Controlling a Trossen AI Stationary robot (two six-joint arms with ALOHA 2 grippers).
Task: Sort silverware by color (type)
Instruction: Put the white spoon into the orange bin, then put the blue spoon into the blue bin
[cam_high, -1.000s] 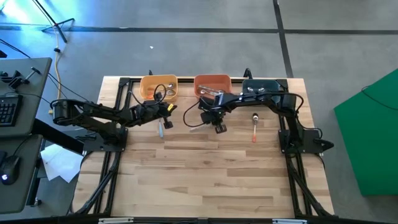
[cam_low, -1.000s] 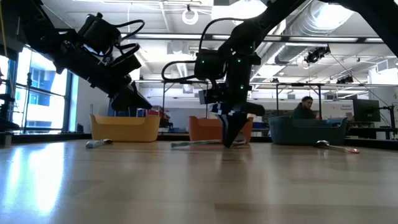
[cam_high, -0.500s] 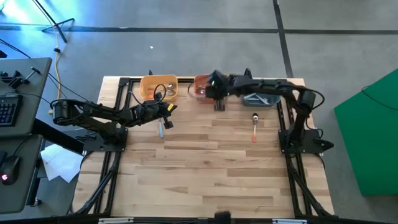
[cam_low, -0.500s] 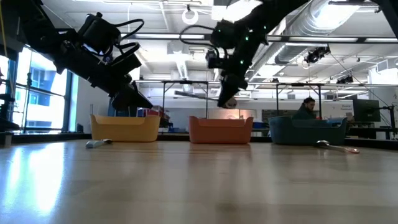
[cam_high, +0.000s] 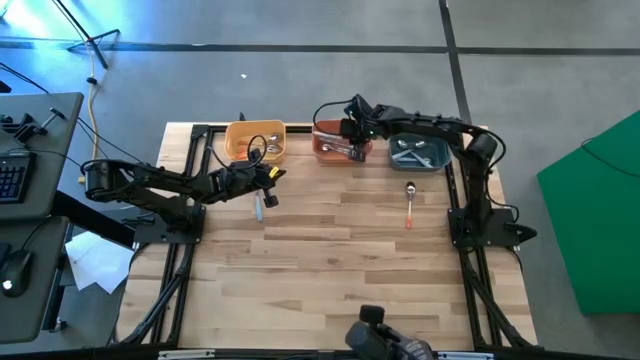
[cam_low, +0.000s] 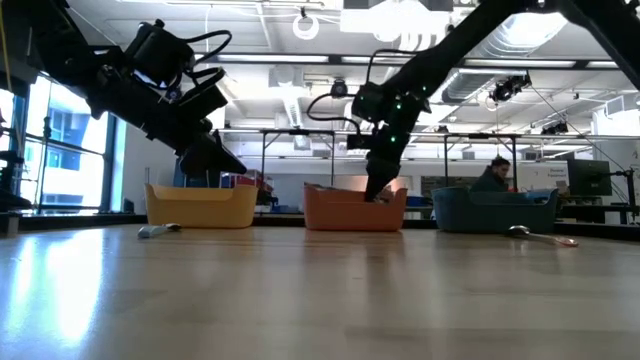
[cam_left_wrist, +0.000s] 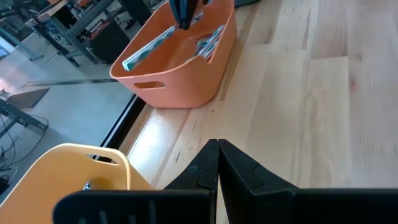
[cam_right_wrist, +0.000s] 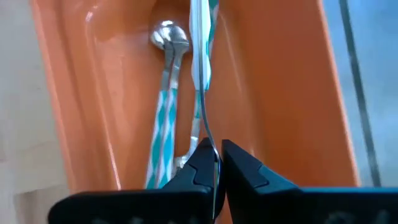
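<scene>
My right gripper (cam_high: 352, 138) hangs inside the orange bin (cam_high: 325, 150), shut on a spoon with a light blue and white handle (cam_right_wrist: 202, 43). More such spoons lie on the bin's floor. My left gripper (cam_high: 268, 185) is shut and empty, and hovers above a blue-handled spoon (cam_high: 258, 207) that lies flat on the table. In the left wrist view its fingertips (cam_left_wrist: 217, 163) are closed together. An orange-red-handled spoon (cam_high: 409, 205) lies flat near the right arm's base. Silver spoons sit in the dark teal bin (cam_high: 440, 160), and more spoons in the yellow bin (cam_high: 240, 150). My right gripper pinches the spoon's thin metal neck (cam_right_wrist: 209, 140) between its two fingers, which point down into the orange bin from above. The striped handle (cam_right_wrist: 200, 56) reaches away from the fingers along the bin's floor. The spoon's bowl is hidden behind the fingers.
The three bins stand in a row along the table's far edge. A dark device (cam_high: 385, 343) shows at the near edge. The wide wooden middle and near part of the table (cam_high: 330, 270) holds nothing. A person (cam_low: 490, 176) sits in the room beyond the table.
My right gripper has lifted the blue-handled spoon off the table's middle, carried it up and toward the far edge, then lowered it into the orange bin. It has stayed shut on the spoon throughout.
</scene>
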